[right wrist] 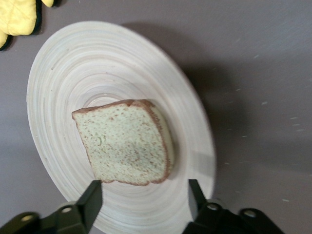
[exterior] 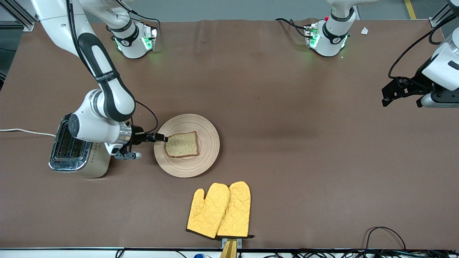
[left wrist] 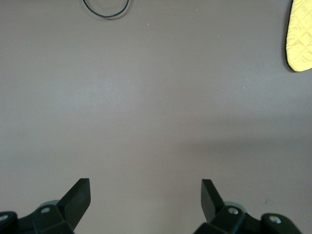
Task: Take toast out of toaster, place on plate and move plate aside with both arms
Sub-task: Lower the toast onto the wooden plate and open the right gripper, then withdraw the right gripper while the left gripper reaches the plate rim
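A pair of quilted yellow oven mitts (exterior: 219, 210) is laid side by side at the edge of the brown surface (exterior: 304, 150) nearest the front camera. Farther from that camera, the round, light beige wooden-looking plate with concentric ring grooves (exterior: 207, 157) is set flat, and the squarish slice of brown wholegrain toast with a darker crust and speckled crumb (exterior: 181, 144) is seen lying on it, somewhat off centre toward the right arm's end of the surface.

The right end effector (exterior: 162, 138) is held over the plate's rim, just beside the toast. In the right wrist view its two black fingers (right wrist: 90, 200) are seen spread apart, one to either side of the toast's near edge (right wrist: 127, 146), with a gap visible only on the right finger's side; whether a fingertip grazes the crust cannot be settled from the front view. A chrome two-slot toaster (exterior: 73, 152) stands beside the plate, partly covered by the right arm.

The left end effector (exterior: 401, 94) is held in the air over bare surface at the left arm's end, well apart from the plate, and that arm is moving. In the left wrist view its fingers (left wrist: 78, 195) are shown wide apart with nothing between them; that view also shows a loop of thin black cable (left wrist: 106, 9).
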Controlling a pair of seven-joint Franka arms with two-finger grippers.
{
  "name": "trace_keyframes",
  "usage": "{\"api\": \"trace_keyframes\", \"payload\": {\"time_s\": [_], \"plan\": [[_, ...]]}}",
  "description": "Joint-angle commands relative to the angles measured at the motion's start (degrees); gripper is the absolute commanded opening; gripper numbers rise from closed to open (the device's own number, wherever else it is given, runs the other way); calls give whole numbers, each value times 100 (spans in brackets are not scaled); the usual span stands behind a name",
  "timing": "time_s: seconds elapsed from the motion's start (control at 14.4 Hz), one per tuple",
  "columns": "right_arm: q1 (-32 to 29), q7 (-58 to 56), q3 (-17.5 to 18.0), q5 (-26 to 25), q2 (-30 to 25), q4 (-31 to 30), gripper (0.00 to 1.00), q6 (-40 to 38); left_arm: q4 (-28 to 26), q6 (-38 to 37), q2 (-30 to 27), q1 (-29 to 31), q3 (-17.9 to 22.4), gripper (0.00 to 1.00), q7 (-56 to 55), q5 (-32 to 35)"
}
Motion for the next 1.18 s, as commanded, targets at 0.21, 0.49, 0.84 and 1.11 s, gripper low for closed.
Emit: {"api": "trace_keyframes", "payload": {"time_s": [0.21, 0.49, 0.84, 1.11], "plan": [[-302, 315, -257, -2449, -1266, 366, 100, -1406, 35, -178, 963, -83, -42, 100, -92, -1754], [-538, 335, -512, -3367, -1329, 1971, 100, -2610, 79, 733, 2132, -723, -42, 100, -426, -3075], [-996, 317, -548, -3596, -1232, 3505, 100, -4009, 604, 2350, 3837, -1847, -51, 100, -303, -4712], [-1277, 572, -574, -3544, -1906, 2973, 100, -4231, 1351, 3528, 4988, -2806, -68, 100, 82, -5203]]}}
